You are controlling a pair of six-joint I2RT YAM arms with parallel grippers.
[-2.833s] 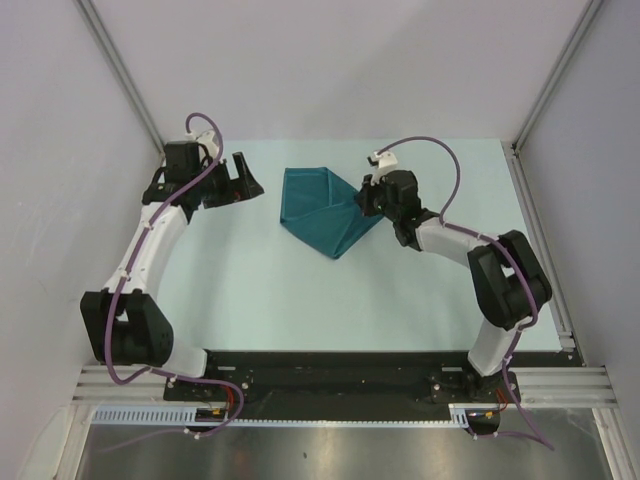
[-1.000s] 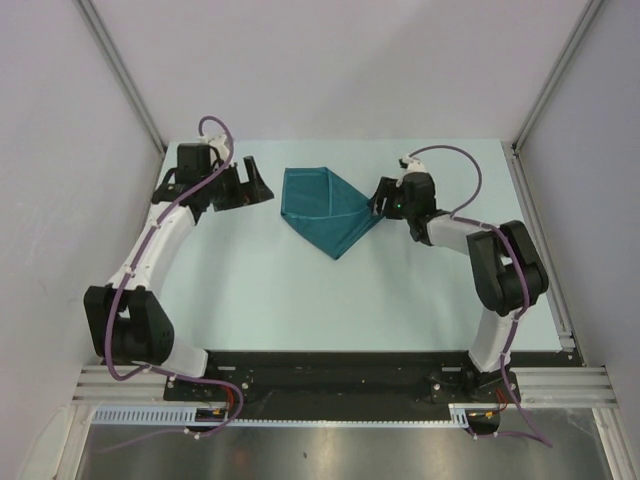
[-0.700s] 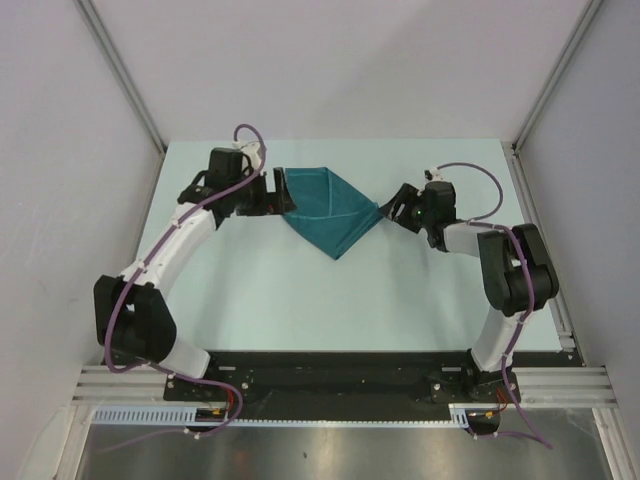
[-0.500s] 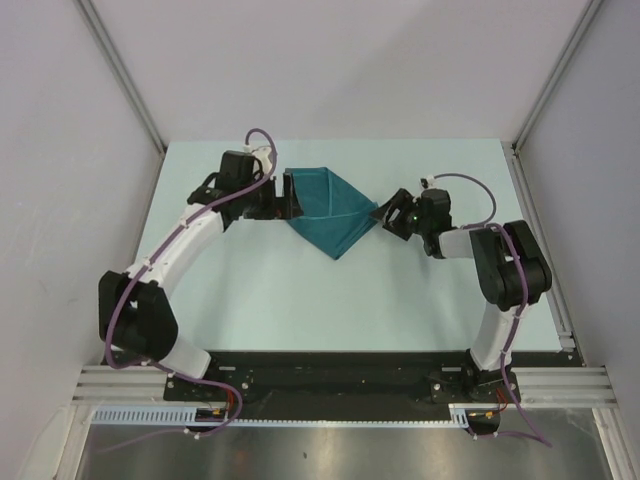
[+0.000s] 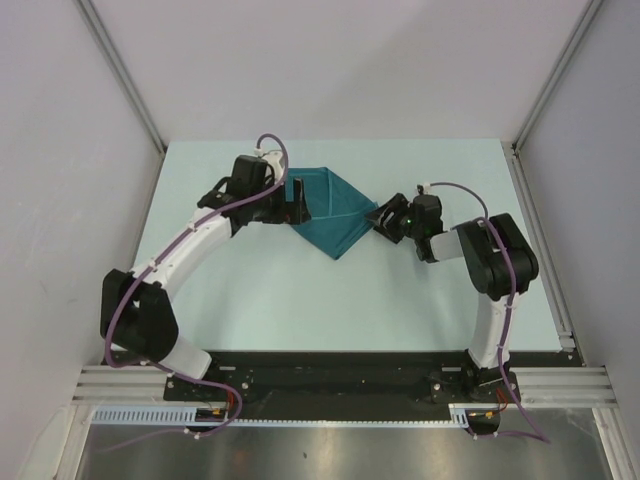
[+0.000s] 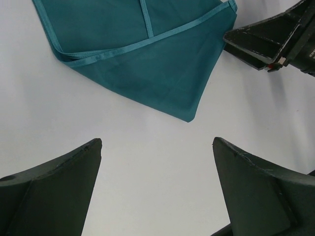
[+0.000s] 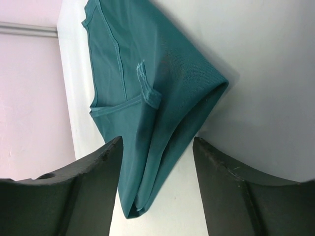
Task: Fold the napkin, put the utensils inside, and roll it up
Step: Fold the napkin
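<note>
Folded napkin (image 5: 335, 215), left claw (image 6: 156, 143) spread, right claw (image 7: 157, 141) spread at corner

Left claw (image 5: 297, 200) raised and right claw (image 5: 381, 220) low, pointed inward, jaws wide apart.

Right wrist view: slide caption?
Open right gripper, its fingers flanking a corner of the folded teal napkin on the table.

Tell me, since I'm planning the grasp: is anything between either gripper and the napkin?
Nothing visible blocks the napkin. The right gripper stands open at its right corner; the left gripper open by its left edge, only bare table between.
</note>
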